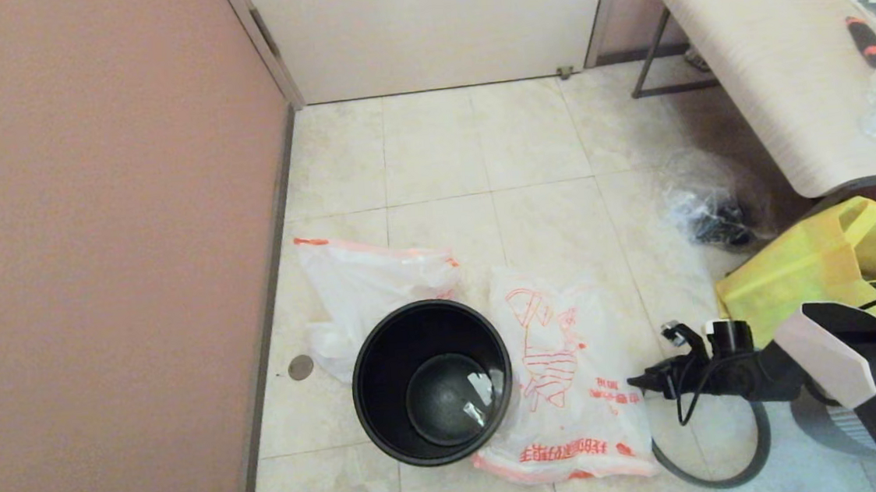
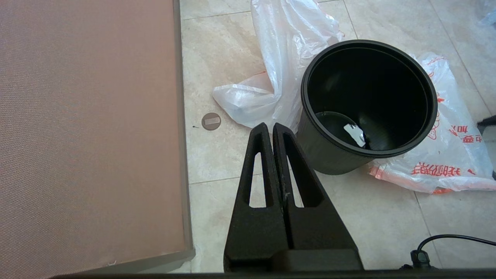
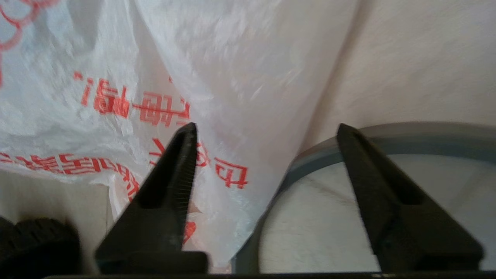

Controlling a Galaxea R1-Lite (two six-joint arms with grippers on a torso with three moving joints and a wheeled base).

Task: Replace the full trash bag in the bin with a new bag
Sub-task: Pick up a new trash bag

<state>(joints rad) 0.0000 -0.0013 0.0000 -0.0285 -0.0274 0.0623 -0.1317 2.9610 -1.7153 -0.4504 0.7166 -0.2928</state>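
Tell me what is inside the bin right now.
The bin holds no bag; only a small pale scrap lies on its dark floor. The near inner wall is hidden in the head view.

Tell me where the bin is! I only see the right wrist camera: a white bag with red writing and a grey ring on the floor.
Observer: The bin stands upright on the floor. It is on the far side of the new bag from the open right gripper.
Operator: Is there trash in it?
Observer: No bag lines it. Only a small pale scrap lies on its bottom.
Operator: What is the other arm doing?
Observer: The left gripper hangs shut above the floor beside the bin, holding nothing.
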